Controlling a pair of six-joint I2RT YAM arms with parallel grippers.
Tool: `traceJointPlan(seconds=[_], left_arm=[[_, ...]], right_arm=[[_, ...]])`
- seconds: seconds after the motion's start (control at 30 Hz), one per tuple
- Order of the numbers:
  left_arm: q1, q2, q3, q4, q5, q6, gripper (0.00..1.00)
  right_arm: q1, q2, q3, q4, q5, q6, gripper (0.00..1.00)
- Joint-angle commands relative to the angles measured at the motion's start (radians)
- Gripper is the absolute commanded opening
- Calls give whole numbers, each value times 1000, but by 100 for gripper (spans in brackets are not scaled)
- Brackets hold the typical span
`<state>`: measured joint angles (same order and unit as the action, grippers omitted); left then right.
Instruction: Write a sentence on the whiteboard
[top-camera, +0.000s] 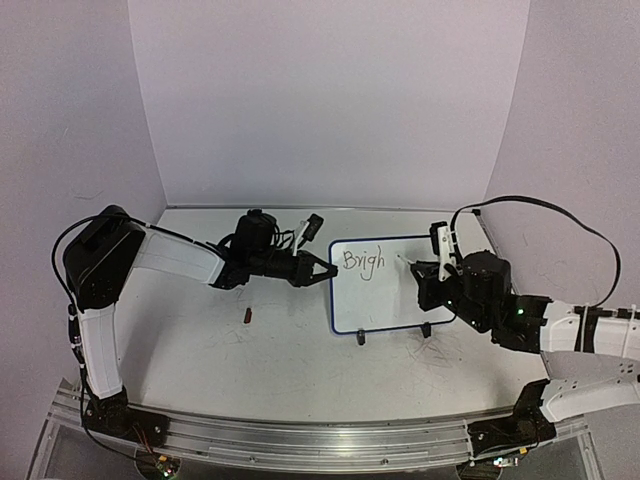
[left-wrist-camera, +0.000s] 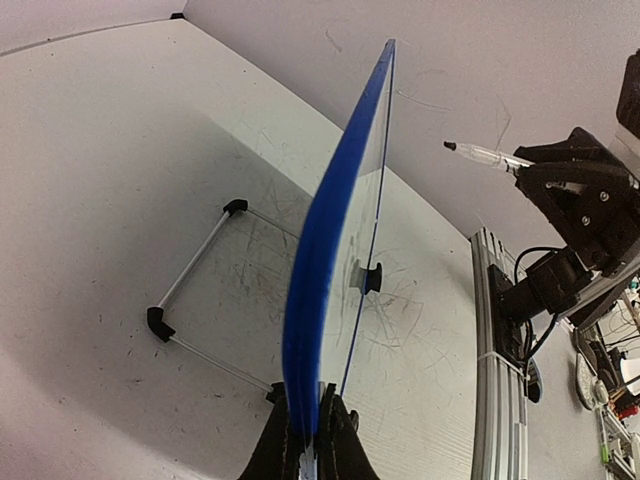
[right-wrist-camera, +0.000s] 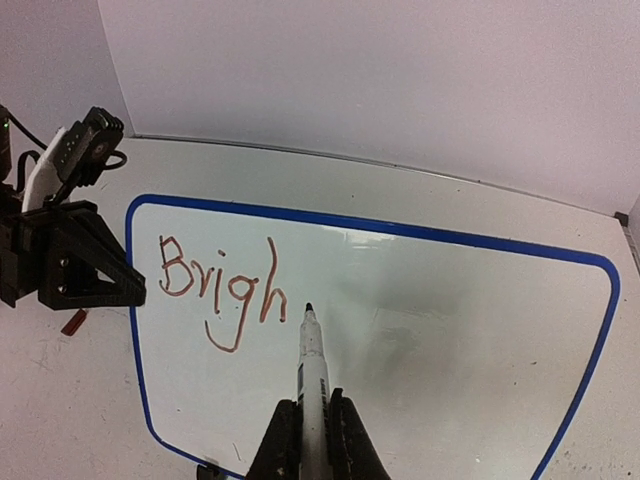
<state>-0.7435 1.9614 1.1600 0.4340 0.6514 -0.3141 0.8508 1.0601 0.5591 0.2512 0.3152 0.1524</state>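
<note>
The whiteboard (top-camera: 385, 285) stands upright on two black feet, white with a blue frame; it fills the right wrist view (right-wrist-camera: 420, 330) and shows edge-on in the left wrist view (left-wrist-camera: 330, 250). The sentence (top-camera: 363, 261) reads "Brigh" in thin brownish letters at the board's upper left (right-wrist-camera: 222, 285). My left gripper (top-camera: 322, 270) is shut on the board's left edge (left-wrist-camera: 312, 440). My right gripper (top-camera: 424, 275) is shut on a white marker (right-wrist-camera: 312, 375), whose dark tip (right-wrist-camera: 309, 307) sits just right of the "h", clear of the surface. The marker also shows in the left wrist view (left-wrist-camera: 488, 156).
A small dark red marker cap (top-camera: 247, 317) lies on the table left of the board. A wire stand with black ends (left-wrist-camera: 200, 300) lies behind the board. The tabletop (top-camera: 220, 360) carries faint grey scribbles. An aluminium rail (top-camera: 300, 435) runs along the near edge.
</note>
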Motion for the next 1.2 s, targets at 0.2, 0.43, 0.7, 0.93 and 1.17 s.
traceJointPlan(seconds=[0.2, 0.43, 0.7, 0.93, 1.17], left_arm=[[-3, 26, 24, -133, -116, 29, 0], [-9, 19, 22, -142, -126, 37, 0], [-13, 24, 34, -153, -123, 44, 0], [-19, 29, 37, -159, -123, 46, 0], [-20, 24, 35, -164, -127, 53, 0]], right_arm=[[-5, 67, 88, -18, -54, -13, 0], [-5, 90, 101, -21, 51, 10, 0], [-8, 116, 120, -15, 56, 14, 0], [-14, 161, 140, 30, 30, 6, 0], [-21, 171, 151, 48, 73, 14, 0]])
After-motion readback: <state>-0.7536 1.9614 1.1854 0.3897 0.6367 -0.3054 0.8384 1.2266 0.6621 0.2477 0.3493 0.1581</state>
